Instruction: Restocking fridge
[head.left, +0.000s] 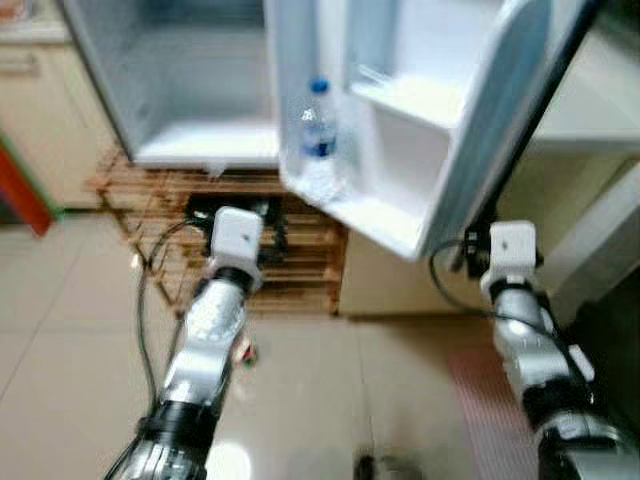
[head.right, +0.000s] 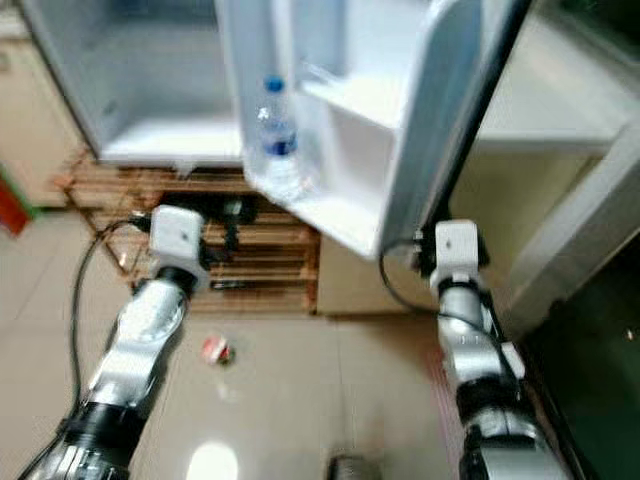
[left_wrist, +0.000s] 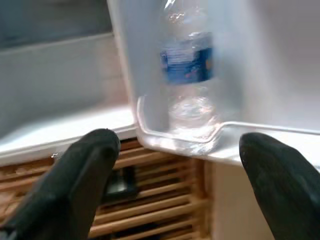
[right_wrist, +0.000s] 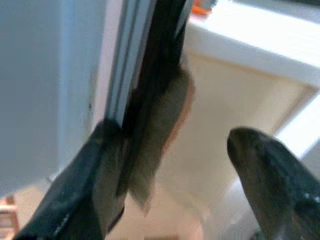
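Observation:
A clear water bottle (head.left: 318, 140) with a blue cap and blue label stands upright in the lowest shelf of the open fridge door (head.left: 500, 110). My left gripper (left_wrist: 180, 150) is open, held just below and in front of that door shelf (left_wrist: 165, 142), apart from the bottle (left_wrist: 192, 85). My right gripper (right_wrist: 175, 145) is open too, close to the door's outer black edge (right_wrist: 160, 45); one finger (right_wrist: 95, 170) lies near that edge. The fridge compartment (head.left: 200, 100) stands open behind and looks bare.
The fridge rests on a wooden pallet (head.left: 300, 270) with a black object beneath. A small red and white item (head.right: 217, 350) lies on the tiled floor. A pale counter (head.left: 600, 100) stands to the right, and a red object (head.left: 20, 190) at far left.

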